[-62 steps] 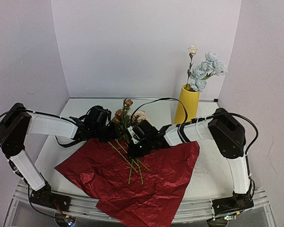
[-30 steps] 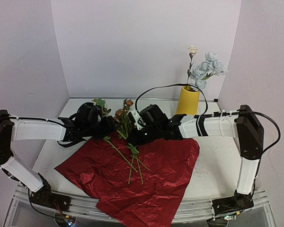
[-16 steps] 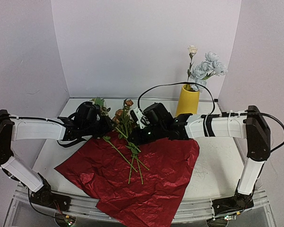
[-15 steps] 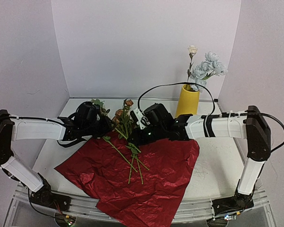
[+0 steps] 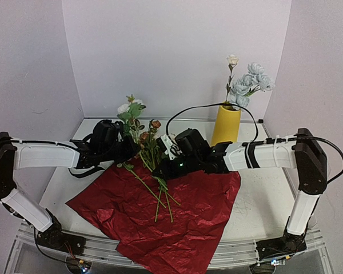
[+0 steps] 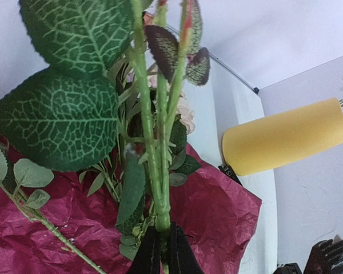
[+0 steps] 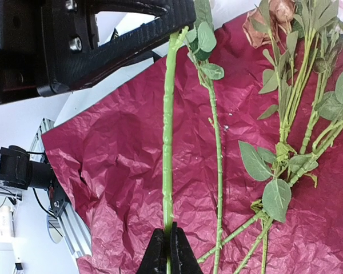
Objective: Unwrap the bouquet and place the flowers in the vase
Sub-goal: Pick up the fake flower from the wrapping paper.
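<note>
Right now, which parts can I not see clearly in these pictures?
- Top view: vase base, hidden by the right arm.
- Left wrist view: tops of the stems in the left jaws, cut off by the top edge.
- Right wrist view: end of the stem beyond the right jaws, cut off by the bottom edge.

The dark red crinkled wrap (image 5: 160, 222) lies open and flat in the near middle, several green-stemmed flowers (image 5: 159, 196) lying across its far part. A white-bloomed sprig (image 5: 129, 108) stands raised just left of them. Far right, the yellow vase (image 5: 226, 127) stands upright, holding pale blue and white blooms (image 5: 250, 84).
</note>
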Tool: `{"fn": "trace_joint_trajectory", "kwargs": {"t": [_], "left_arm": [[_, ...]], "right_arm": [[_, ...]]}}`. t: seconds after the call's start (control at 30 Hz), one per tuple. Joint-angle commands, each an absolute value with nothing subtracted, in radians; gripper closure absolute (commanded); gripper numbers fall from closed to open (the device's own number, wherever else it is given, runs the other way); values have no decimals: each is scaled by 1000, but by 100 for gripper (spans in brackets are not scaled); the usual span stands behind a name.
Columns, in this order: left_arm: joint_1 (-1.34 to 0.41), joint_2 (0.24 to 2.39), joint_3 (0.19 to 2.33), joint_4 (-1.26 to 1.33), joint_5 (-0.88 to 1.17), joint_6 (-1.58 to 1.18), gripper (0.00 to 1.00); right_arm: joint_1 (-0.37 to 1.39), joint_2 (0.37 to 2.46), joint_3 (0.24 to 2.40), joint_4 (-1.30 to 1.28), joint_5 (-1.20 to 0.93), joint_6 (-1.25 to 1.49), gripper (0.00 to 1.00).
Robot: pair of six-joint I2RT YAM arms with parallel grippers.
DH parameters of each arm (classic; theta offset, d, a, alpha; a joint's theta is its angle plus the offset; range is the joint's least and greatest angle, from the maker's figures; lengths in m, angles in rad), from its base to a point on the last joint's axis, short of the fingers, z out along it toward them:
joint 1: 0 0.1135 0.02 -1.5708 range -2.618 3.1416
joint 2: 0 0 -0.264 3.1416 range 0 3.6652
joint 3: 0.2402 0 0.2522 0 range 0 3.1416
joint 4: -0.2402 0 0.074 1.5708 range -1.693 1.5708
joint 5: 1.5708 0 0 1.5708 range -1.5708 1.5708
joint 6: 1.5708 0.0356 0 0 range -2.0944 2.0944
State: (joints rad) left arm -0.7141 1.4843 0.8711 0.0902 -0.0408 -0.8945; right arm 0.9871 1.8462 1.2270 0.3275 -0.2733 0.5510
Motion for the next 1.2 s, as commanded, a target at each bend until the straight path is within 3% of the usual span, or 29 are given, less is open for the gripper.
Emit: {"fn": "trace_joint_trajectory", "kwargs": {"t": [0.0,0.1,0.27,0.67,0.83,1.17], "left_arm": [[-699,1438,878,66,-97,-762,100],[-699,1416,884,68,-60,-690,100],[-700,1362,869,89,101,-578,100],[-716,1235,838,159,391,-491,100],[-745,1224,848,161,415,-464,100],[-784,1202,856,166,407,-439,100]], "right_arm": [[994,1802,1238,364,-310,531,79],[993,1785,1243,353,-273,520,68],[970,1731,1273,321,-249,554,71],[963,1668,1387,318,-179,618,64],[962,1679,1451,318,-174,609,59],[961,1688,1485,308,-145,633,64]]}}
